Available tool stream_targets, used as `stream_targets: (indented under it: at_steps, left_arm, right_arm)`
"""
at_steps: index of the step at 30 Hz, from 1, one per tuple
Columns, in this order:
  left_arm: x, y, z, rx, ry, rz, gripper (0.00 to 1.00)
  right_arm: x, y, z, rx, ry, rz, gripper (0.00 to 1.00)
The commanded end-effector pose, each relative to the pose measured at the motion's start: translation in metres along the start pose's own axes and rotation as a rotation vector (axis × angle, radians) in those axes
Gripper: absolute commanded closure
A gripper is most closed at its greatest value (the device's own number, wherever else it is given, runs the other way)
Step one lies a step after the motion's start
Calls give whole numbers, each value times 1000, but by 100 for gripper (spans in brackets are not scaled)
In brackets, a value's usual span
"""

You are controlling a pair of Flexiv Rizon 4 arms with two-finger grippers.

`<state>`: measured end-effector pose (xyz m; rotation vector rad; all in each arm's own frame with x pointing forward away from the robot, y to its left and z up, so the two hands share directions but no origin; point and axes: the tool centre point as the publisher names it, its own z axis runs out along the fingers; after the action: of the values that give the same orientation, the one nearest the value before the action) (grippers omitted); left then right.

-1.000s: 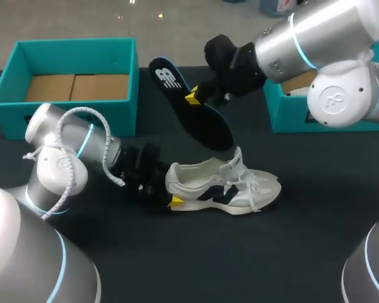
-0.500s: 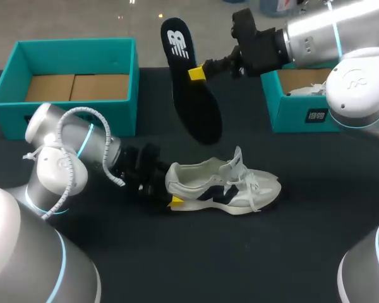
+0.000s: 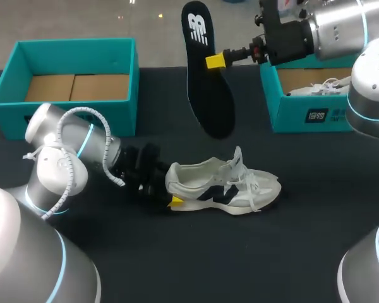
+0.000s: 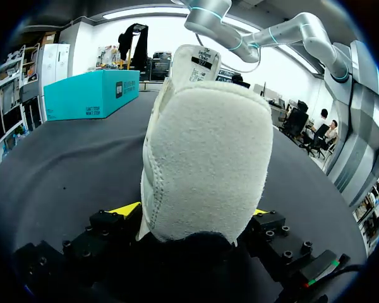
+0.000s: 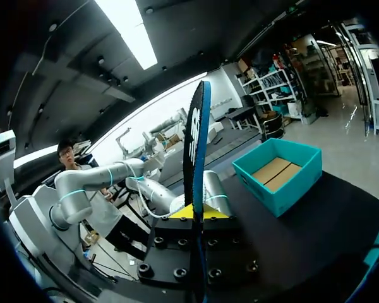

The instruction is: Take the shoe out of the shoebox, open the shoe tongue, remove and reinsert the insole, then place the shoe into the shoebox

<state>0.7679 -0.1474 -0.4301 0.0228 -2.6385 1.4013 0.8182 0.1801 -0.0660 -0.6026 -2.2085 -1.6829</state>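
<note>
A white shoe (image 3: 234, 186) with dark side panels lies on its sole on the black table, toe to the right. My left gripper (image 3: 169, 190) stands wide around its heel, a finger against each side; in the left wrist view the heel (image 4: 205, 158) fills the gap between the yellow tips of that gripper (image 4: 196, 214). The dark insole (image 3: 208, 95) hangs nearly upright in the air above and behind the shoe. My right gripper (image 3: 215, 60) is shut on its edge. In the right wrist view the insole (image 5: 196, 139) stands edge-on out of the pinched fingers of the right gripper (image 5: 196, 211).
An open teal box (image 3: 76, 42) with a bare cardboard floor stands at the back left, also seen as the teal box (image 5: 278, 173). A second teal box (image 3: 297, 117) at the back right holds something white with laces. My left arm lies low, left of the shoe.
My right arm has lifted the insole up and to the right, turning it more upright. The left arm and the shoe have kept still.
</note>
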Motion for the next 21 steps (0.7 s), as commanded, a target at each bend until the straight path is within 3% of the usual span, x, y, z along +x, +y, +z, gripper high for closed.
stream_targets:
  at_steps: [1, 21]
  left_arm:
    - [-1, 2, 1, -1, 0, 0, 100]
    - [-1, 2, 1, -1, 0, 0, 100]
  right_arm:
    - [13, -3, -17, -34, -59, 5, 100]
    - [13, -3, -17, -34, -59, 5, 100]
